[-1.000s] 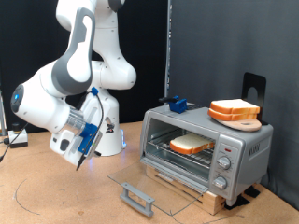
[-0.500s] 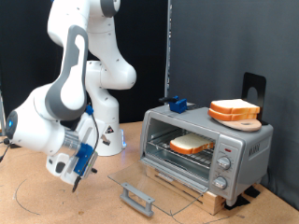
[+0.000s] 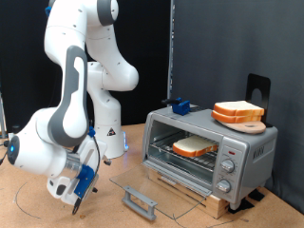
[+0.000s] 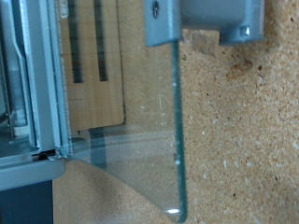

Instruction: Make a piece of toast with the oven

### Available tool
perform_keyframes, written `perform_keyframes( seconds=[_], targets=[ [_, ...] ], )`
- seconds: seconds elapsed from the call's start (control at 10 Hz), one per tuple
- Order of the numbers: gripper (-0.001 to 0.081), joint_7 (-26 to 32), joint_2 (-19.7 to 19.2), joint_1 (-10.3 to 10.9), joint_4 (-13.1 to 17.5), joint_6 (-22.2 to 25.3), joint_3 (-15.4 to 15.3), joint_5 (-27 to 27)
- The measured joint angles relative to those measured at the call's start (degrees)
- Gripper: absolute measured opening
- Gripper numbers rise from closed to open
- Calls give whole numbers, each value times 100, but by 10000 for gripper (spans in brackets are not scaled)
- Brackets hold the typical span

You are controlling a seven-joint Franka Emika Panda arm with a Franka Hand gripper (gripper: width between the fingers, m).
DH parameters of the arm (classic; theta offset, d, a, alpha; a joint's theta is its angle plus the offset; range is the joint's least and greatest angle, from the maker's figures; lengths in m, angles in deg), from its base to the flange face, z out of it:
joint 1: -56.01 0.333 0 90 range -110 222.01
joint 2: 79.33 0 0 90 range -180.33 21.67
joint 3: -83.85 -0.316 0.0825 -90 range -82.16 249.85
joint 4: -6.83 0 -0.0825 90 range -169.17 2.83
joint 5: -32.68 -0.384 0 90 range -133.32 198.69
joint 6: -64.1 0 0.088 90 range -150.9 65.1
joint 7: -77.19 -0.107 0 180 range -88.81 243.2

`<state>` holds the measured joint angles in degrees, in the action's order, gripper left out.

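Note:
The oven [image 3: 209, 152] stands at the exterior view's right on a wooden board, its glass door [image 3: 142, 182] folded down flat with the bar handle [image 3: 140, 201] at the front. The piece of toast [image 3: 195, 147] lies on the wire rack inside. My gripper [image 3: 82, 183] hangs low over the table at the exterior view's left, apart from the door and holding nothing that shows. The wrist view shows the open glass door [image 4: 140, 121], its handle [image 4: 201, 21] and the oven's front frame [image 4: 42, 84]; no fingers show there.
A pile of bread slices [image 3: 237, 111] sits on a round board on top of the oven, next to a small blue object [image 3: 180, 106]. A black stand [image 3: 258, 90] rises behind it. The robot base [image 3: 109, 133] stands behind. A cable loops on the cork table [image 3: 28, 199].
The arm has swung down; the gripper now sits lower, near the table. The oven, door and toast have not moved.

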<state>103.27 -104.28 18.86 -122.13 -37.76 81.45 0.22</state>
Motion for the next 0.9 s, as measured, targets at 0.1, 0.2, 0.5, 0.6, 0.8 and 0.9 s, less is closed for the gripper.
perform_keyframes(
  seconds=[0.1,0.2,0.5,0.6,0.8,0.9],
  targets=[
    [807,7,-105,25,-17,-14,-34,4],
    [807,32,-179,47,-57,-17,-88,5],
    [807,211,-225,140,-358,-50,-350,-31],
    [807,245,-211,166,-478,-68,-446,-87],
    [807,367,-107,163,-677,-10,-582,-236],
    [807,446,9,115,-709,247,-581,-311]
  ],
)
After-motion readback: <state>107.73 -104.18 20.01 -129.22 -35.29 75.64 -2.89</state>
